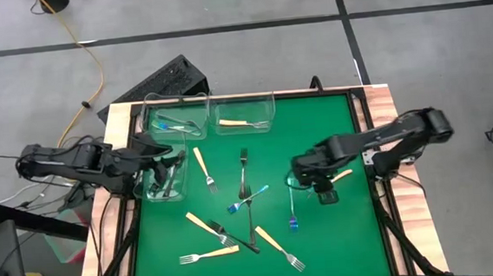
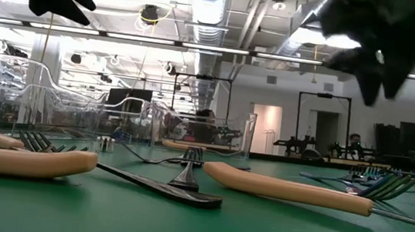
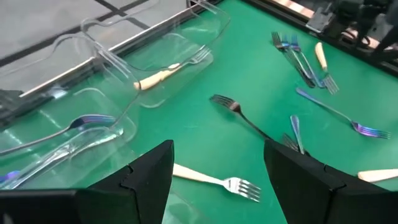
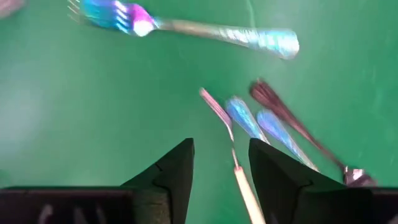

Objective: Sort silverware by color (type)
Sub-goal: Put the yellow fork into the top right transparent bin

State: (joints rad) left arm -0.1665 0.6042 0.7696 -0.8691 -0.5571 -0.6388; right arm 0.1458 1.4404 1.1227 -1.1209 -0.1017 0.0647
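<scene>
Hovering over the right part of the green mat (image 1: pixel 340 227), the right gripper (image 4: pixel 221 163) has its two dark fingers spread a little, with nothing between them; just past their tips lie several thin handles fanned side by side, two of them blue-iridescent, though blur in the right wrist view makes it hard to tell what else is there. Beyond them a blue-iridescent fork (image 4: pixel 186 25) lies crosswise, tines at one end and rounded handle at the other. From above, that same blue fork (image 1: pixel 292 211) lies lengthwise just left of that gripper, and a tan handle (image 1: pixel 343 175) shows beside it toward the table's right edge. In the mat's middle, a dark fork (image 1: pixel 244 175) runs lengthwise and a blue fork (image 1: pixel 247 199) crosses it at a slant; tan-handled forks (image 1: pixel 209 255) lie angled nearer the front edge. Open green mat remains at the front right. The left gripper (image 3: pixel 217 168) is spread wide and empty, above a clear bin (image 1: pixel 164 172) at the left edge holding dark forks; two more clear bins (image 1: pixel 245 114) sit along the far edge.
</scene>
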